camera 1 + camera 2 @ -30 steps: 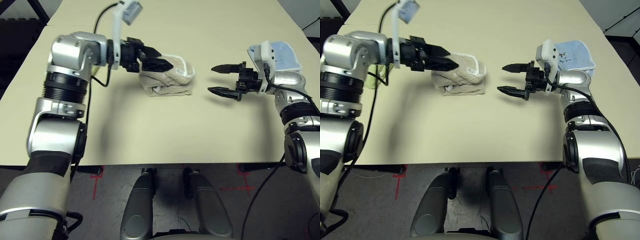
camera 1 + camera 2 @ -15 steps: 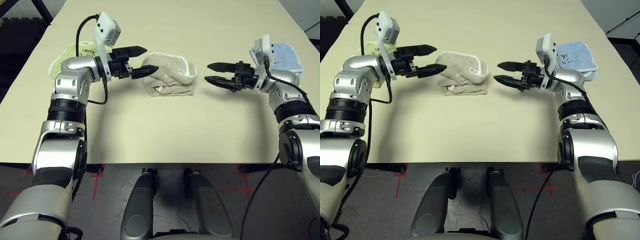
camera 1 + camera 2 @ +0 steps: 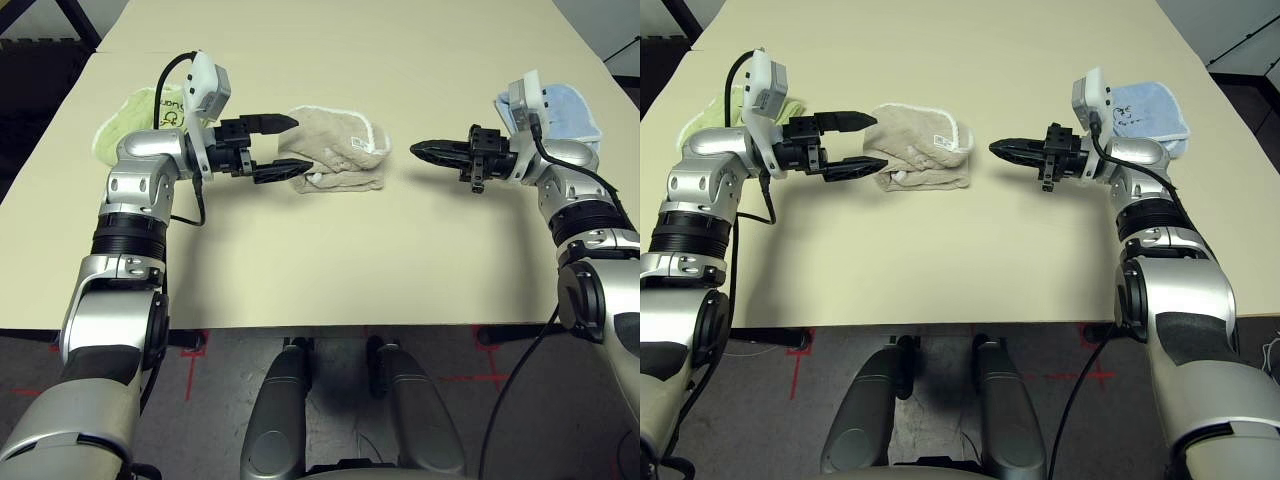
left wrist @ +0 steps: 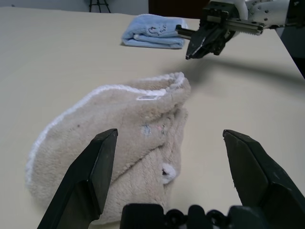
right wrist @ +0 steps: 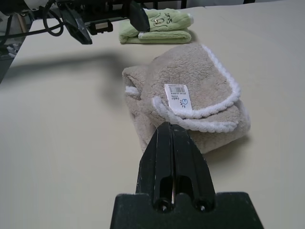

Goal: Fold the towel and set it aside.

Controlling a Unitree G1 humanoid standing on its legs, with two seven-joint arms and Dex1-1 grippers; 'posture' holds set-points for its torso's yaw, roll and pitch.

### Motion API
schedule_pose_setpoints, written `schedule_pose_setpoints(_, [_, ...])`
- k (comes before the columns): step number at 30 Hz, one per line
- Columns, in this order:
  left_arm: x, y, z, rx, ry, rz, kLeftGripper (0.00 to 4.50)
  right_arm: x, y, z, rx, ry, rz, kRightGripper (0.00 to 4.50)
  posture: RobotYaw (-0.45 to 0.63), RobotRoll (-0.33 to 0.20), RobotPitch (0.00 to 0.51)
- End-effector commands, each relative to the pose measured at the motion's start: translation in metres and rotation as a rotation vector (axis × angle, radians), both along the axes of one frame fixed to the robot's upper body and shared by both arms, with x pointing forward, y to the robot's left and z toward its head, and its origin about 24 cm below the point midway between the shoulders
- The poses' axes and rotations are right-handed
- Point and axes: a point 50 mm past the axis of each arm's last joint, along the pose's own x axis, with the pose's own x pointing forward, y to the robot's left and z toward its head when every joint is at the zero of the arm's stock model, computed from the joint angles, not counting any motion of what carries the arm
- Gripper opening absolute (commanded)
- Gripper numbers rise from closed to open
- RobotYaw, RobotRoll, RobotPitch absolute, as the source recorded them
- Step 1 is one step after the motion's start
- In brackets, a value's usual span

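Beige towel (image 3: 335, 150) lies folded in lumpy bundle mid-table, between both arms. Folding looks mostly done; moving it aside still left. Long side runs left to right, white-trimmed rounded edge toward back. Left gripper (image 3: 282, 146) fingers wide apart, just beside towel's left end. Right gripper (image 3: 425, 151) fingers pressed together, empty, near right end.

Three towels lie on one table (image 3: 330, 250), each a different colour: one beige towel (image 3: 338, 150) at the middle, one light green towel (image 3: 135, 112) toward ten o'clock from it, and one light blue towel (image 3: 570, 110) toward two o'clock. Two grippers show over the table: one left gripper (image 3: 285, 145) at nine o'clock of the beige towel and one right gripper (image 3: 420, 151) at three o'clock.
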Motion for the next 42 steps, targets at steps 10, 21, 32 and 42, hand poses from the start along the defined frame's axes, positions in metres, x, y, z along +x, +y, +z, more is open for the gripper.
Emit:
schedule_pose_setpoints(10, [0.011, 0.015, -0.006, 0.034, -0.026, 0.095, 0.89, 0.001, 0.005, 0.011, -0.009, -0.044, 0.009, 0.00, 0.06, 0.000, 0.206])
schedule_pose_setpoints(21, [0.031, 0.002, -0.002, -0.064, 0.011, 0.291, 0.05, 0.015, 0.046, 0.016, 0.103, -0.067, -0.066, 0.00, 0.07, 0.000, 0.212])
schedule_pose_setpoints(32, [0.032, -0.024, -0.019, 0.101, 0.077, 0.162, 0.05, 0.020, 0.067, -0.015, -0.044, -0.002, -0.141, 0.00, 0.08, 0.000, 0.211])
schedule_pose_setpoints(42, [0.029, -0.004, -0.045, 0.257, 0.127, 0.196, 0.05, 0.018, 0.057, -0.047, -0.177, 0.048, -0.224, 0.00, 0.07, 0.000, 0.219])
